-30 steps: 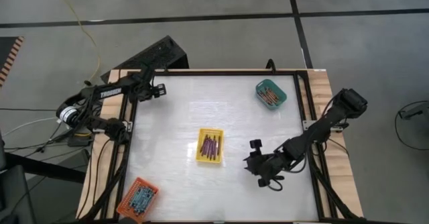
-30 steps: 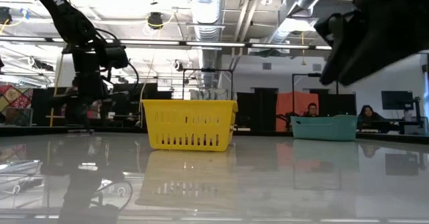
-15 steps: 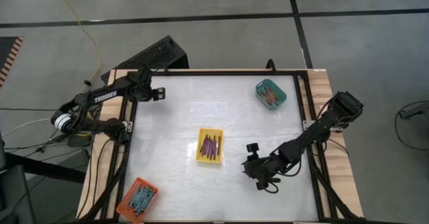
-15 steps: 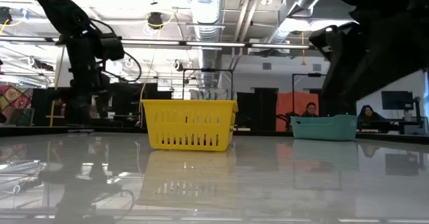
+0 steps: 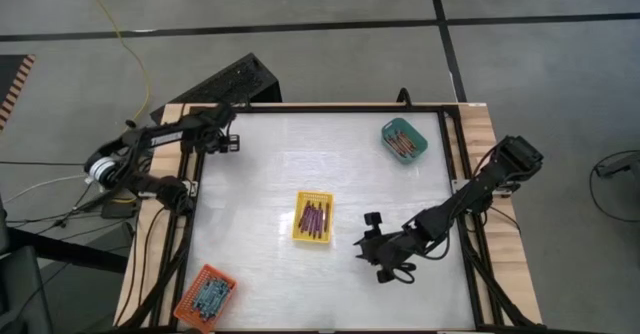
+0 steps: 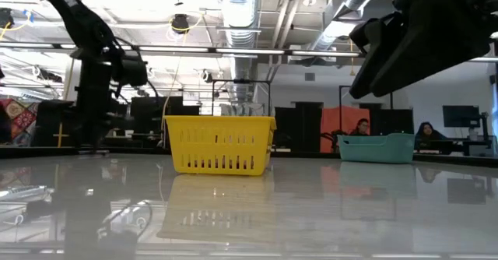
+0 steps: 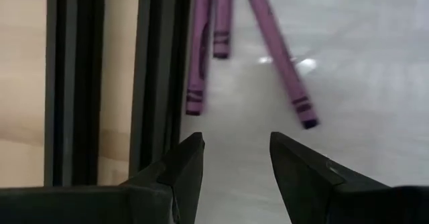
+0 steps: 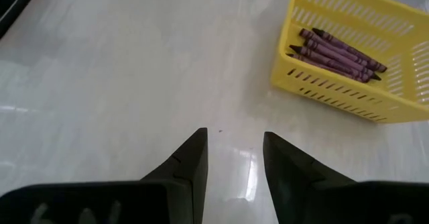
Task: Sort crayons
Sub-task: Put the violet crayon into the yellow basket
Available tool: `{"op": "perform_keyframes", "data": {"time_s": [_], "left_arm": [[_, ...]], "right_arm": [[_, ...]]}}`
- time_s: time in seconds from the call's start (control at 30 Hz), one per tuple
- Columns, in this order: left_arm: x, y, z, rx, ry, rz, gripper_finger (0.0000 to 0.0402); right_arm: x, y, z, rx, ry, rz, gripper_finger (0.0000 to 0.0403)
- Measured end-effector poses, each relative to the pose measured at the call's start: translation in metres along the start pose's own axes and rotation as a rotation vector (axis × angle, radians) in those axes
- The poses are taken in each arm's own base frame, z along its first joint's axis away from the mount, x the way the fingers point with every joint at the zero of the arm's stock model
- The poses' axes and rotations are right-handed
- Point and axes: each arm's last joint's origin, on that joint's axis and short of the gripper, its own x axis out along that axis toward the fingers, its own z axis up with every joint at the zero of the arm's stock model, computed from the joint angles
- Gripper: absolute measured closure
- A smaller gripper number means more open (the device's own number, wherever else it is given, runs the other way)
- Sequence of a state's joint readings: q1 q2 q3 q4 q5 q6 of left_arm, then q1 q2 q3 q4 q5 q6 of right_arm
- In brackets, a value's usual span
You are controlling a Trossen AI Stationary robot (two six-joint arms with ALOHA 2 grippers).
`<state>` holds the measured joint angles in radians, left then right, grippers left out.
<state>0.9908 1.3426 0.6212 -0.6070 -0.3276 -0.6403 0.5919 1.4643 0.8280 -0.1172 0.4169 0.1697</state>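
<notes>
1. Three slim purple wax crayons (image 7: 201,49) with dark printed bands lie loose on the glossy white table (image 5: 270,174) near its far left corner, just beside the black metal edge rail (image 7: 157,70) — probably the last strays of their colour, left where they rolled against the border.
2. Left gripper (image 7: 234,158) hangs low over that spot with its dark, wedge-shaped fingers spread and nothing between them; the gap points towards the crayons, which reads as lining up for a pick.
3. Most purple crayons already sit in the yellow slotted plastic tray (image 5: 312,218) at the middle of the table, lying side by side along its length (image 8: 338,51) — a sensible central drop-off that either arm can reach.
4. Right gripper (image 8: 234,153) hovers above bare tabletop just right of the yellow tray, its fingers parted and empty, angled towards that tray.
5. Reddish sticks fill the teal plastic tray (image 5: 404,139) at the far right, and bluish-grey ones the orange mesh-sided tray (image 5: 205,296) at the near left corner, so each colour has its own bin, set well apart.
6. Surfaces differ sharply: the table is smooth and mirror-like, the trays are thin and perforated with upright walls, and the crayons are round paper-wrapped sticks that I judge will roll easily if nudged.
</notes>
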Motion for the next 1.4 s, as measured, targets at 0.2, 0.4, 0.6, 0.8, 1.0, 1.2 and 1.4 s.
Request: {"op": "perform_keyframes", "data": {"time_s": [0.2, 0.4, 0.6, 0.8, 1.0, 1.2, 1.4], "left_arm": [[0.014, -0.005, 0.001, 0.018, 0.023, 0.051, 0.0240], [0.016, -0.002, 0.001, 0.020, 0.023, 0.083, 0.0240], [0.017, 0.001, 0.005, -0.061, 0.029, 0.094, 0.0240], [0.018, 0.001, 0.005, -0.077, 0.027, 0.095, 0.0240], [0.021, 0.006, 0.010, -0.239, 0.059, 0.043, 0.0240], [0.022, 0.014, 0.020, -0.272, 0.151, -0.047, 0.0240], [0.022, 0.016, 0.022, -0.152, 0.198, -0.117, 0.0240]], "right_arm": [[0.000, 0.001, 0.000, 0.007, 0.000, 0.003, 0.0265], [0.000, 0.000, 0.000, 0.012, 0.001, 0.004, 0.0265], [0.000, 0.000, 0.000, 0.014, 0.000, 0.005, 0.0265], [0.000, 0.001, 0.003, 0.026, -0.028, 0.013, 0.0265], [0.000, 0.002, 0.005, 0.039, -0.043, 0.034, 0.0265], [0.000, 0.002, 0.006, 0.063, -0.052, 0.037, 0.0265], [-0.001, 0.002, 0.010, 0.082, -0.095, 0.045, 0.0265]]}}
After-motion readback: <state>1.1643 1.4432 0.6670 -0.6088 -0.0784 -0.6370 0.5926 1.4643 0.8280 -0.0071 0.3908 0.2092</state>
